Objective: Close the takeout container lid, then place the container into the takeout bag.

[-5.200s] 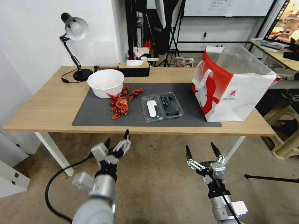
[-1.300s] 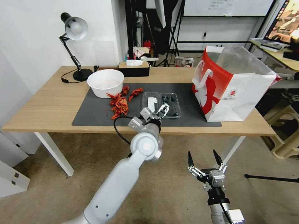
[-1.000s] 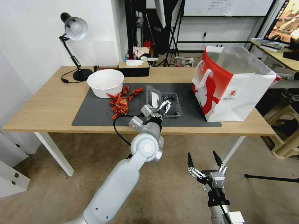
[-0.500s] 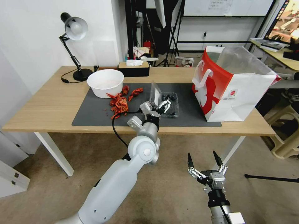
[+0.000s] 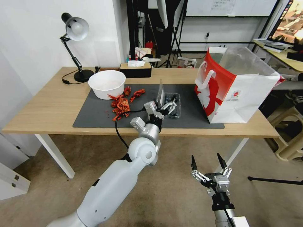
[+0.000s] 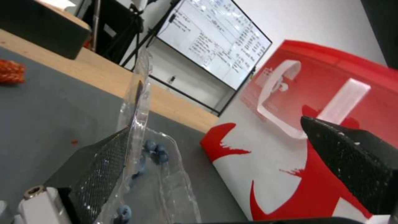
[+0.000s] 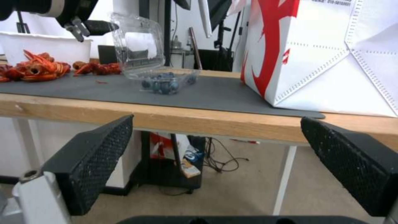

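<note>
From the head view, I am seeing the takeout container lid standing nearly upright now, where five seconds ago it was lying flat open. My left end effector, spread, is pushing one finger against it above the container on the grey mat. The right end effector is hanging released in front of the bench. I am counting one white bowl, one crayfish pile, one takeout bag.

In the left wrist view, a finger is touching the lid; the bag is looming just beyond.

In the right wrist view, the container is sitting near the bag.
</note>
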You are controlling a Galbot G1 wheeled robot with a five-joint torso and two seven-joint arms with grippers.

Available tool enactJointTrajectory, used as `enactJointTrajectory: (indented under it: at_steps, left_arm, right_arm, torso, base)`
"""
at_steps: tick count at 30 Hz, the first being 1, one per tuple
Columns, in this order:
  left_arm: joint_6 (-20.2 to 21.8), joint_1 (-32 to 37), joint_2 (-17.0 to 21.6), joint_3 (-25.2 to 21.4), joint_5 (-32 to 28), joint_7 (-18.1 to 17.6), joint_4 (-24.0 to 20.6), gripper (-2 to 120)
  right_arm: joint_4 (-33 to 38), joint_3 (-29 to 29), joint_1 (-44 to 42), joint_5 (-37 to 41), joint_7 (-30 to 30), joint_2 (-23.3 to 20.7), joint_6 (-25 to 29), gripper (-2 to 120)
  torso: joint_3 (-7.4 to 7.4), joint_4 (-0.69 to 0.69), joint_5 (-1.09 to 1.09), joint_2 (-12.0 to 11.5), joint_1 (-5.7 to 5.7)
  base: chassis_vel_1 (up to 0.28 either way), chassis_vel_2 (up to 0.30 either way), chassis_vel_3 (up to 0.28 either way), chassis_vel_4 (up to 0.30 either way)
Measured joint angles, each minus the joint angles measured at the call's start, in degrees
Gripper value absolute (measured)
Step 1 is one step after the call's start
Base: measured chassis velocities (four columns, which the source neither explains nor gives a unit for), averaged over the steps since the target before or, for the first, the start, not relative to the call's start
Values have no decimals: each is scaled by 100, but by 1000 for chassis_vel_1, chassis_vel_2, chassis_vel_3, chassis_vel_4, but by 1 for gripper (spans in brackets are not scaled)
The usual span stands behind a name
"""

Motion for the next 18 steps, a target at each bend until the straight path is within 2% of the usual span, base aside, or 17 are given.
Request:
enactJointTrajectory:
  at_steps: [14,17,18]
  left_arm:
    - [-36,-355,203,475,484,377,303,100]
    - [-101,-484,282,731,751,679,447,100]
    - [-101,-484,282,731,751,679,447,100]
  right_arm:
    - [-33,40,18,-12,36,25,35,100]
    - [-38,48,26,-13,54,27,38,100]
    - [-38,48,26,-13,54,27,38,100]
  torso:
    - [0,0,0,0,0]
    - [0,0,0,0,0]
    - [0,0,0,0,0]
  base:
    - [0,0,0,0]
    - [0,0,0,0]
    - [0,0,0,0]
